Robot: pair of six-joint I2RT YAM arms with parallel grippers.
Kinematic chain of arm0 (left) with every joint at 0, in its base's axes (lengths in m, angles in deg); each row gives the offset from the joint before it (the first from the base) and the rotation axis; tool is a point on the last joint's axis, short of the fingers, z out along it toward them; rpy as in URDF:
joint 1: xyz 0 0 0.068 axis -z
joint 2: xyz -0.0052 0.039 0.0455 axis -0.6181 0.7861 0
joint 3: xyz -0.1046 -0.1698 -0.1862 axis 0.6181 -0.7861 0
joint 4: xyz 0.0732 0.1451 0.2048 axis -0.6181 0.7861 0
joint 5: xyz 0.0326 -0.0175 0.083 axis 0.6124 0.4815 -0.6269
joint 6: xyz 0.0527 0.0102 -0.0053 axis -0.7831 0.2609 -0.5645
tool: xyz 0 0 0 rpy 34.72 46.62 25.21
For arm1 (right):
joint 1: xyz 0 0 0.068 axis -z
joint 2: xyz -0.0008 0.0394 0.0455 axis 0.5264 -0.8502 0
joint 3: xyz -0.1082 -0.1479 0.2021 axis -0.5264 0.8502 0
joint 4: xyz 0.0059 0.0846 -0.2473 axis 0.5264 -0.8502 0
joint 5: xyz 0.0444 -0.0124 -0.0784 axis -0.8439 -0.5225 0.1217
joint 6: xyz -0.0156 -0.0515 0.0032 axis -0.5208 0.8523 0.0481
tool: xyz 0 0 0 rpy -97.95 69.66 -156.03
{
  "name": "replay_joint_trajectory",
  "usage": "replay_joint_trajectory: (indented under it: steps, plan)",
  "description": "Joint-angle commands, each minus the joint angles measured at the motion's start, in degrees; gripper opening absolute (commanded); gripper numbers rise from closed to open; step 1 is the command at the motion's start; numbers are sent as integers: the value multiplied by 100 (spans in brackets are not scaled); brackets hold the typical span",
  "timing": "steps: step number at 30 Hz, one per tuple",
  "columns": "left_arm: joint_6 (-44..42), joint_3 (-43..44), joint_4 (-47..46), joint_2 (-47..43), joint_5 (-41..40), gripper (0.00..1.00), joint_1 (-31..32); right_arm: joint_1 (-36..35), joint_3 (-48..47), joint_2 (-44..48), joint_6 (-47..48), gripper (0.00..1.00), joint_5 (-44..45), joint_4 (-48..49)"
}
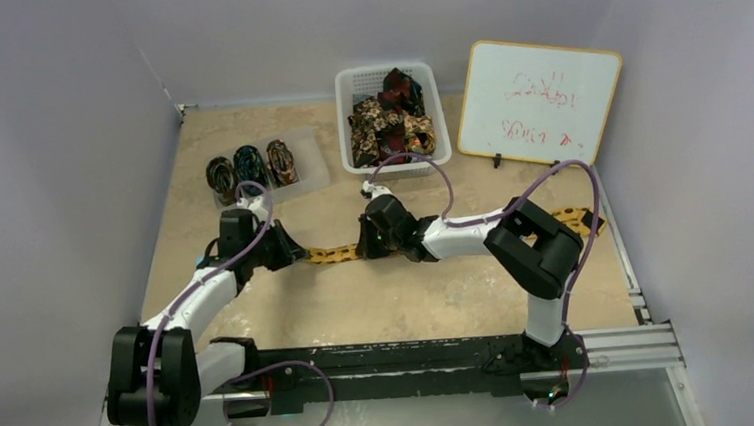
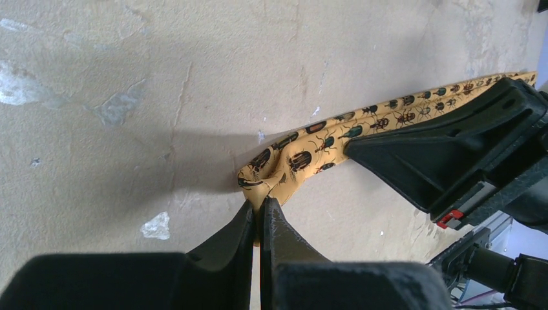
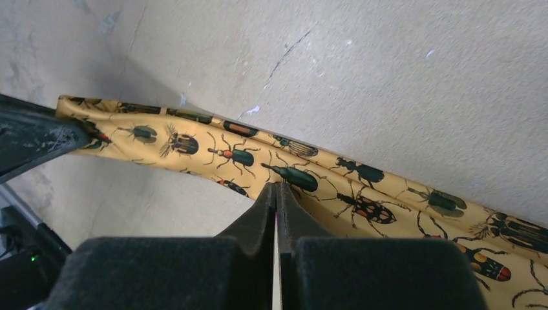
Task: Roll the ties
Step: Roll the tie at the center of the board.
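Golden-yellow tie (image 2: 378, 119) is pinched at its folded end in the shut left gripper (image 2: 260, 205). The right gripper (image 3: 276, 190) is clamped on it further along. Roll judged barely started. Next: end to be curled toward the right gripper, slack taken up.

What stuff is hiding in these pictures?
Top view: the right arm covers the middle of the yellow tie.
Top view: red writing on the whiteboard is too small and faint to read.
Top view: lower ties in the basket are buried under the top ones.
Right wrist view: the tie runs off the right edge.
Left wrist view: the left gripper hides how much tie it pinches.
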Motion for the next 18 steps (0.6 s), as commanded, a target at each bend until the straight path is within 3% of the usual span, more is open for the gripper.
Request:
replay_joint_trajectory:
  steps: [1,18]
  plan:
    - [111,285,29,-161,28,0,91,-19,11,-125,48,0,279,-16]
    - [416,1307,225,40,-120,0,1330,-19,32,-21,-121,0,-323,65]
